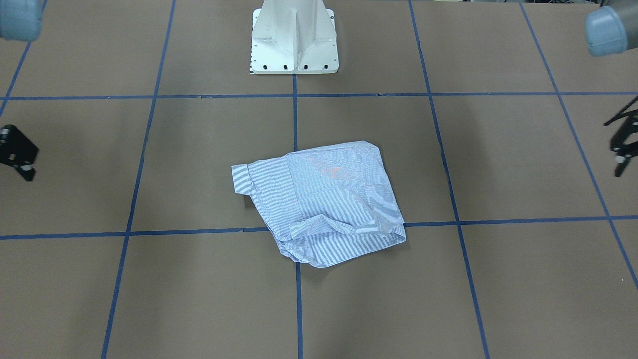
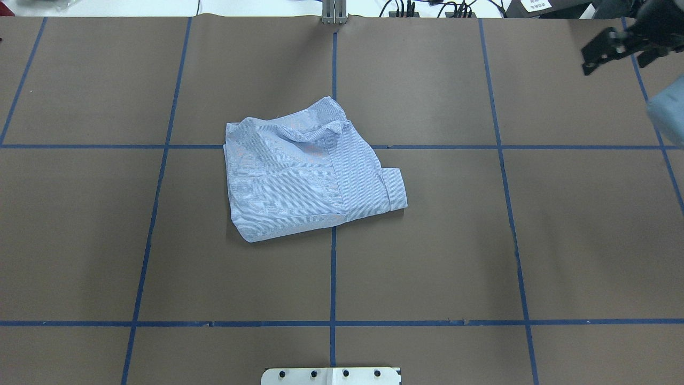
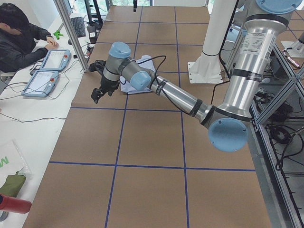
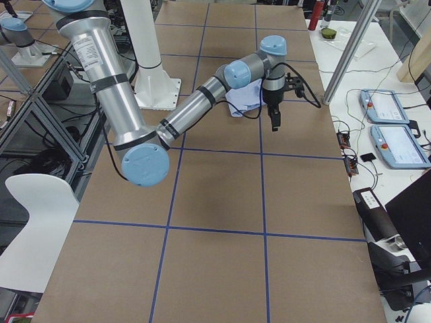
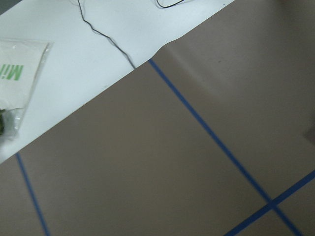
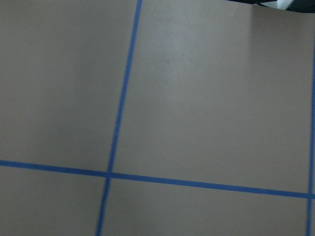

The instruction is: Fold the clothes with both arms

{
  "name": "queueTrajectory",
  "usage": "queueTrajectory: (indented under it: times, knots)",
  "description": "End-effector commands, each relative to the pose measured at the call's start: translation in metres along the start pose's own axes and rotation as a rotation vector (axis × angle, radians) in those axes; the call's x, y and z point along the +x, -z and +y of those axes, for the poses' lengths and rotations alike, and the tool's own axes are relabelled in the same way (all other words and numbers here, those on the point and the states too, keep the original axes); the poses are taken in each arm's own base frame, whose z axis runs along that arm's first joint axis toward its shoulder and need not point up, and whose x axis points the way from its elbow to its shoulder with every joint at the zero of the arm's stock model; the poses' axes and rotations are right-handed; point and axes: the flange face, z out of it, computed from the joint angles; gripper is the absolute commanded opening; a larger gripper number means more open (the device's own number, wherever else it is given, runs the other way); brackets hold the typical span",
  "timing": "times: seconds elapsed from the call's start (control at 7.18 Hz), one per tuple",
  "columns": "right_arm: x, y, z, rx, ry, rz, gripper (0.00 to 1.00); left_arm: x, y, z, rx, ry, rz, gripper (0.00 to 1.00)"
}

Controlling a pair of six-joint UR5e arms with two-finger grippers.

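Shirt (image 1: pixel 324 199) lies roughly folded at the centre of the desk (image 1: pixel 498 279), left hand (image 1: pixel 622 147) and right hand (image 1: pixel 17 154) spread empty at either side — a snag on its bunched ridge (image 1: pixel 319 224) or loose cuff (image 1: pixel 240 178) could undo the folds.

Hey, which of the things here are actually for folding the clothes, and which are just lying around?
For the job:
shirt, lying bunched on the table
left gripper, off to the side
right gripper, off to the side

Just lying about:
tablets
plastic bag
white pedestal
person at the side desk
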Motion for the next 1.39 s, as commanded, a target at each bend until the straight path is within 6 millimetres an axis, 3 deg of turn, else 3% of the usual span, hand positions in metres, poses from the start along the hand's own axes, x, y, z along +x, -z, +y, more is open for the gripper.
queueTrajectory:
  times: [0.0, 0.14, 0.28, 0.42, 0.56, 0.7, 0.84, 1.11, 1.25]
  knots:
    - [0.161, -0.007, 0.093, -0.071, 0.113, -0.017, 1.00, -0.068, 0.020, 0.071, -0.074, 0.037, -0.010, 1.00]
    - [0.223, -0.026, 0.166, -0.105, 0.113, -0.061, 1.00, -0.079, 0.016, 0.119, -0.093, 0.118, 0.041, 1.00]
    - [0.252, -0.038, 0.216, -0.093, 0.066, -0.078, 1.00, -0.082, -0.007, 0.170, -0.165, 0.223, 0.057, 1.00]
    - [0.264, -0.053, 0.237, -0.101, 0.008, -0.073, 1.00, -0.097, -0.038, 0.195, -0.203, 0.328, 0.054, 1.00]
    - [0.265, -0.052, 0.233, -0.094, -0.093, -0.061, 1.00, -0.102, -0.048, 0.208, -0.172, 0.328, 0.084, 1.00]
    - [0.261, -0.048, 0.226, -0.049, -0.136, -0.049, 1.00, -0.093, -0.068, 0.256, -0.200, 0.376, 0.184, 1.00]
    - [0.265, -0.053, 0.227, -0.051, -0.171, -0.054, 1.00, -0.077, -0.066, 0.288, -0.205, 0.387, 0.240, 1.00]
    - [0.274, -0.064, 0.229, -0.070, -0.166, -0.048, 1.00, -0.079, -0.078, 0.303, -0.248, 0.415, 0.248, 1.00]
    - [0.274, -0.064, 0.230, -0.070, -0.168, -0.052, 1.00, -0.082, -0.090, 0.329, -0.282, 0.437, 0.264, 1.00]
